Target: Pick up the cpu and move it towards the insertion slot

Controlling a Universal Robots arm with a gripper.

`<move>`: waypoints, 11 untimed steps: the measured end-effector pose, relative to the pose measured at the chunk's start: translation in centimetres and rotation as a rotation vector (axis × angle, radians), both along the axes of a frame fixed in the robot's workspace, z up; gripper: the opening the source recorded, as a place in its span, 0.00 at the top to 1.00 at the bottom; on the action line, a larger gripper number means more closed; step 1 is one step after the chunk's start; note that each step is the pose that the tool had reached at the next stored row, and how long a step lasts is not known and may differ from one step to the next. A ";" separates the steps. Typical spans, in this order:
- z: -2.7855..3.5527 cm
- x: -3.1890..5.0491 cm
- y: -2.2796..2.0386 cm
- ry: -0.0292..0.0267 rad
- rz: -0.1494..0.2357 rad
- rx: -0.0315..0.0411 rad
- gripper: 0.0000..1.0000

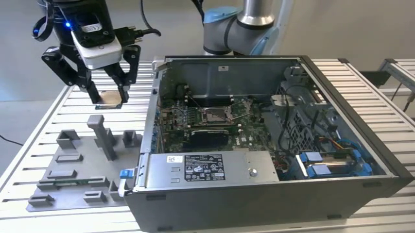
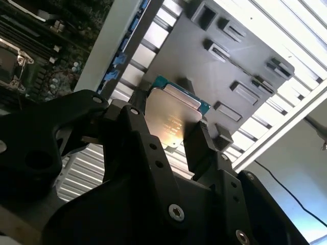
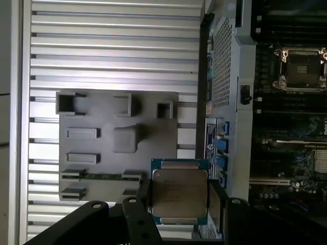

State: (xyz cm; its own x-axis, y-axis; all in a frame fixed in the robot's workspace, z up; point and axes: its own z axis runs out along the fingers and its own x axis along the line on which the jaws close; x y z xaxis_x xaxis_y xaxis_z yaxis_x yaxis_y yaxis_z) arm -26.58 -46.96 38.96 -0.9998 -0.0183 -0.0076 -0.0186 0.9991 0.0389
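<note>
Silvery square cpu (image 3: 179, 191) held aloft in black fingers (image 1: 122, 88)
Closed on the chip's edges, the black gripper (image 1: 109, 97) hangs above the slatted metal table (image 1: 39, 131), near the grey plastic tray (image 1: 77, 170) and well apart from the shiny metal-framed insertion slot (image 1: 216, 115) inside the open computer case (image 1: 259, 204).
</note>
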 end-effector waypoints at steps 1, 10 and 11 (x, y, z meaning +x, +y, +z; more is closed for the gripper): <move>0.00 0.24 0.00 0.0000 0.000 0.0000 1.00; 0.00 2.23 0.00 0.0000 0.000 0.0000 1.00; 0.00 2.45 0.00 0.0000 0.000 0.0000 1.00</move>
